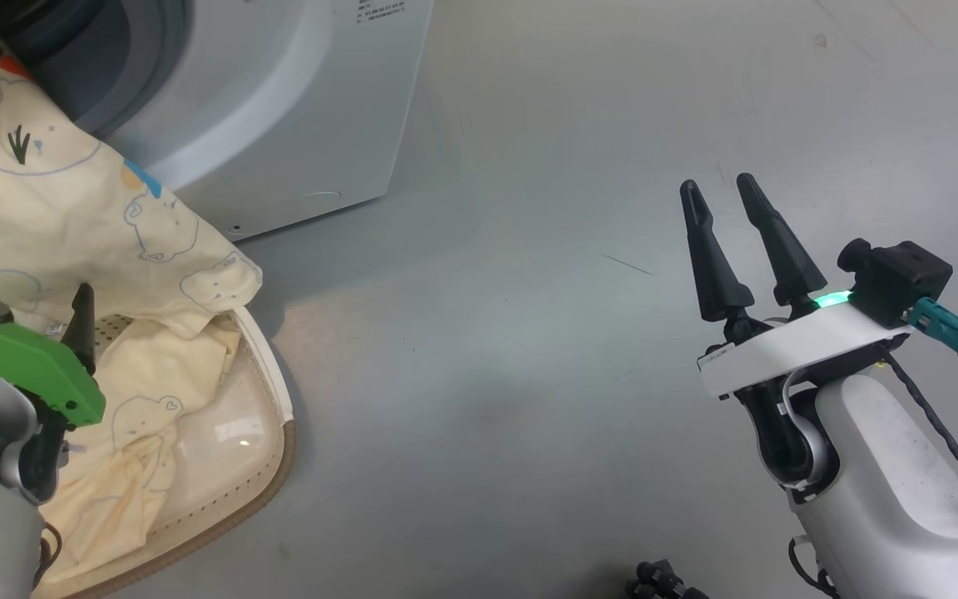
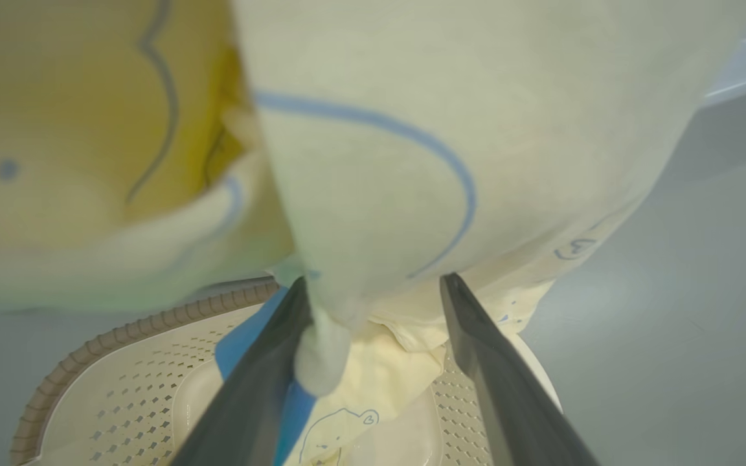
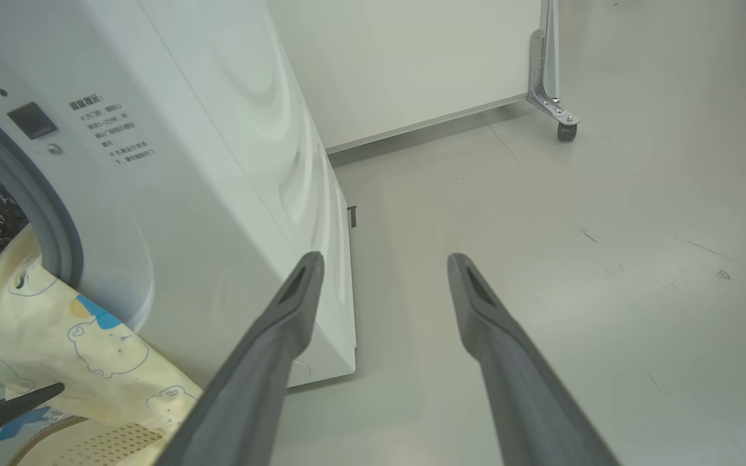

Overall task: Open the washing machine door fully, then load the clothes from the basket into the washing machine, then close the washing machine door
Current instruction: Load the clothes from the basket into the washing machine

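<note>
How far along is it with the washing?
The washing machine stands open, and one yellow garment drapes from its mouth down to the basket. The left fingers, open, flank cloth above the basket. To do: pushing that garment in, the remaining clothes, closing the door.

The white washing machine (image 1: pixel 279 108) is seen at the far left with its mouth uncovered and its grey gasket (image 1: pixel 146 75) exposed. The clothes (image 1: pixel 55 208), pale yellow with outlined bears and a blue patch, are draped from that mouth down into the basket (image 1: pixel 273 391). This cream, perforated, brown-rimmed basket is set on the floor just before the machine, with more yellow cloth heaped inside.
</note>
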